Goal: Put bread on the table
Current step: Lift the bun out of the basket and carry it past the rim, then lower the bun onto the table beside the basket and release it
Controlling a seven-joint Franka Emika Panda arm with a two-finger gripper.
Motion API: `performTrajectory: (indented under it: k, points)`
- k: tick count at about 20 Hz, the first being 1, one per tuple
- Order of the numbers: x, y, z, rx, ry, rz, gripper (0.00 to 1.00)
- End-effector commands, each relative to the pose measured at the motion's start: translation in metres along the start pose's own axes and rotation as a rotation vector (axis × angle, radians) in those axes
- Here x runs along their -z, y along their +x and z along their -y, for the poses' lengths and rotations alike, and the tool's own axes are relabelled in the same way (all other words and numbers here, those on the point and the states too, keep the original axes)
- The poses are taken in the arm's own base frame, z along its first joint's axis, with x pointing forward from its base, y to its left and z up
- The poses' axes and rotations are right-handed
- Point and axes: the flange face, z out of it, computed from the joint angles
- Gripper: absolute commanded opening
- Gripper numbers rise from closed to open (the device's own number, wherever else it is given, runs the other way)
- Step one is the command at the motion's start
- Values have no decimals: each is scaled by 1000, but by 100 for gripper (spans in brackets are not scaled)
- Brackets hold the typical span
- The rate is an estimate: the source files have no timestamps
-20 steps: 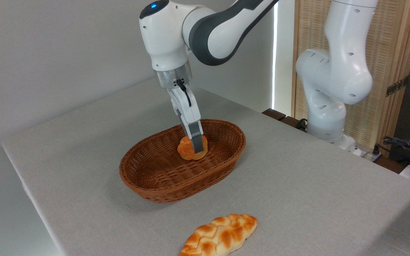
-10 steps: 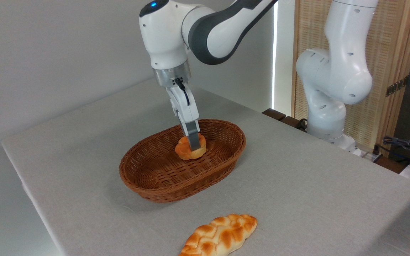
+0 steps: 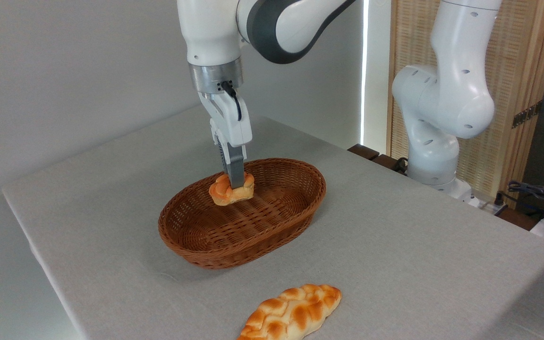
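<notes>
The fingers point(image 3: 235, 182) grip the bread point(image 3: 231, 190), lifted above the basket point(image 3: 234, 236); setting it on the surface point(image 3: 395, 236) remains.

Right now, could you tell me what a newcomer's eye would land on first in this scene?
First, the white arm's gripper pinching a small orange bun above the brown wicker basket at mid-table. Next, the long braided loaf lying on the grey table near the front edge.

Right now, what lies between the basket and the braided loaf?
Only bare table cloth separates the basket from the loaf in the fixed camera view.
</notes>
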Motion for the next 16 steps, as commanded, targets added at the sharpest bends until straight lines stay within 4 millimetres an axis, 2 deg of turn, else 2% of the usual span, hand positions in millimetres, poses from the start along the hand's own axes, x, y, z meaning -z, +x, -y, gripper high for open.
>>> performTrajectory:
  k: [1, 3, 5, 8, 9, 12, 13, 16]
  points:
    - [50, -41, 33, 51, -23, 11, 10]
    - [68, -81, 42, -12, -34, 54, 11]
    - [73, -113, 47, -98, -65, 94, 14]
    - [65, -137, 49, -202, -93, 232, 18]
    - [61, -150, 56, -209, -97, 253, 19]
    - [38, -189, 79, -178, -131, 235, 22]
    - [31, -199, 84, -167, -131, 222, 26]
    - [19, -215, 97, -175, -128, 205, 29]
